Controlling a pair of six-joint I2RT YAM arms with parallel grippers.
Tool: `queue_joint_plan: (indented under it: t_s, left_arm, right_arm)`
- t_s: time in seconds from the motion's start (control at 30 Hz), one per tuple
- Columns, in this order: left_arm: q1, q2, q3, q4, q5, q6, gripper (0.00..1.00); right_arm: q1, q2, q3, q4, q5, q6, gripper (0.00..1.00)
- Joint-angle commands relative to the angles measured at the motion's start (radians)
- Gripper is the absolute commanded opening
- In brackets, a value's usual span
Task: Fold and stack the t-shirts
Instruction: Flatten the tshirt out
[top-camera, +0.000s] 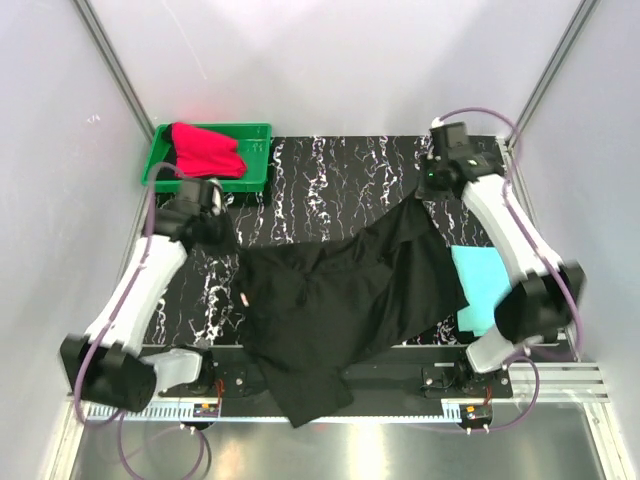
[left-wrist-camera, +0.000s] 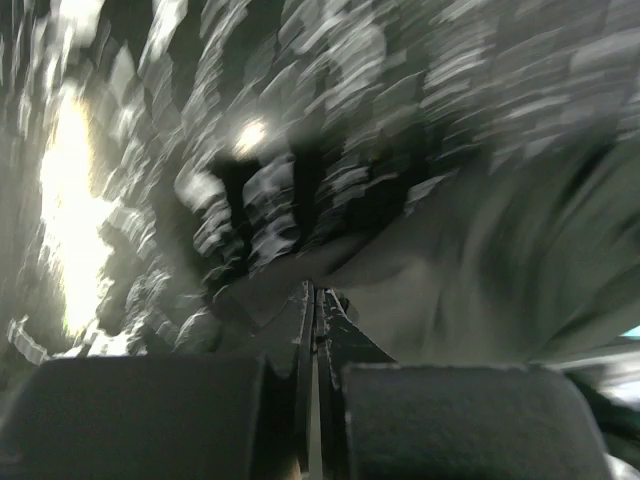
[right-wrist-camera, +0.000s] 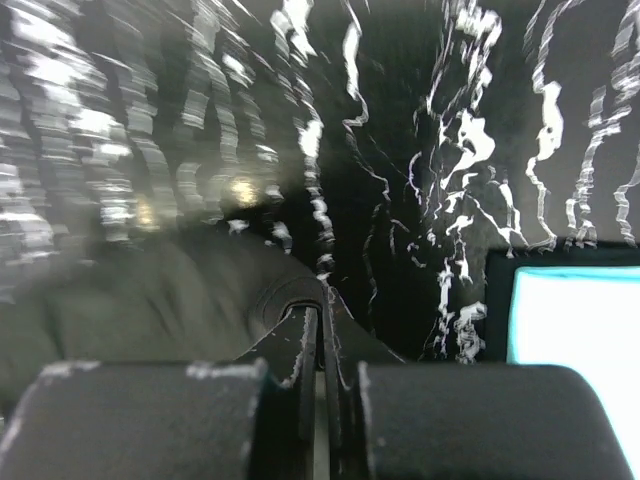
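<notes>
The black t-shirt (top-camera: 340, 300) is held spread out over the marbled table, and one part hangs over the near edge. My left gripper (top-camera: 228, 238) is shut on its left edge; the left wrist view shows the closed jaws (left-wrist-camera: 313, 292) pinching cloth (left-wrist-camera: 480, 270). My right gripper (top-camera: 425, 192) is shut on the shirt's far right corner, and in the right wrist view a hem of black cloth (right-wrist-camera: 150, 290) wraps round the closed tips (right-wrist-camera: 322, 305). The turquoise t-shirt (top-camera: 482, 285) lies folded flat at the right (right-wrist-camera: 575, 330). The red t-shirt (top-camera: 205, 150) is bunched in the tray.
A green plastic tray (top-camera: 255, 130) stands at the back left corner and holds the red shirt. White walls close in the table on three sides. A metal rail (top-camera: 560, 380) with the arm bases runs along the near edge.
</notes>
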Motion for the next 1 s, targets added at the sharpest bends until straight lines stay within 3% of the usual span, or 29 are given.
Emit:
queue_joint_plan:
  t_s: [0.0, 0.17, 0.23, 0.27, 0.3, 0.33, 0.37, 0.4, 0.47, 0.5, 0.6, 0.63, 0.77, 0.83, 0.97]
  left_arm:
    - [0.023, 0.016, -0.101, 0.124, -0.129, 0.031, 0.00]
    - [0.054, 0.254, -0.094, 0.203, -0.193, 0.091, 0.00]
    - [0.055, 0.302, -0.069, 0.192, -0.244, 0.120, 0.00]
    - [0.057, 0.319, -0.054, 0.191, -0.256, 0.124, 0.07]
    - [0.056, 0.336, -0.048, 0.171, -0.266, 0.127, 0.24]
    - [0.056, 0.333, -0.042, 0.157, -0.284, 0.129, 0.32]
    - [0.056, 0.322, -0.043, 0.143, -0.296, 0.128, 0.39]
    - [0.056, 0.276, -0.051, 0.139, -0.310, 0.124, 0.59]
    - [0.054, 0.223, -0.063, 0.114, -0.348, 0.121, 0.69]
    - [0.052, 0.186, -0.067, 0.103, -0.358, 0.124, 0.70]
    - [0.037, 0.052, -0.101, 0.085, -0.307, 0.144, 0.67]
    - [0.026, -0.007, -0.130, 0.085, -0.224, 0.147, 0.59]
    - [-0.050, -0.083, -0.233, 0.095, -0.036, 0.079, 0.44]
    - [-0.159, -0.088, -0.291, 0.099, -0.066, 0.046, 0.40]
    - [-0.254, -0.063, -0.325, 0.134, -0.078, 0.023, 0.35]
  right_arm:
    - [0.000, 0.153, 0.049, 0.034, 0.027, -0.053, 0.05]
    - [-0.008, 0.426, 0.226, 0.030, 0.086, -0.097, 0.04]
    - [-0.011, 0.464, 0.270, 0.018, 0.061, -0.083, 0.07]
    - [-0.011, 0.484, 0.274, 0.014, 0.053, -0.078, 0.16]
    - [-0.011, 0.492, 0.274, 0.016, 0.043, -0.075, 0.23]
    - [-0.011, 0.498, 0.273, 0.005, 0.049, -0.070, 0.31]
    - [-0.012, 0.506, 0.273, -0.001, 0.065, -0.067, 0.51]
    - [-0.014, 0.506, 0.274, -0.008, 0.081, -0.067, 0.60]
    - [-0.021, 0.494, 0.276, -0.028, 0.125, -0.078, 0.85]
    - [-0.028, 0.484, 0.277, -0.032, 0.139, -0.081, 0.93]
    - [-0.061, 0.438, 0.276, -0.050, 0.142, -0.067, 1.00]
    - [-0.067, 0.420, 0.270, -0.048, 0.123, -0.049, 1.00]
    - [-0.068, 0.308, 0.193, -0.045, -0.001, 0.009, 1.00]
    - [-0.066, 0.239, 0.106, -0.023, -0.105, 0.055, 0.96]
    - [-0.060, 0.089, -0.113, 0.080, -0.216, 0.123, 0.86]
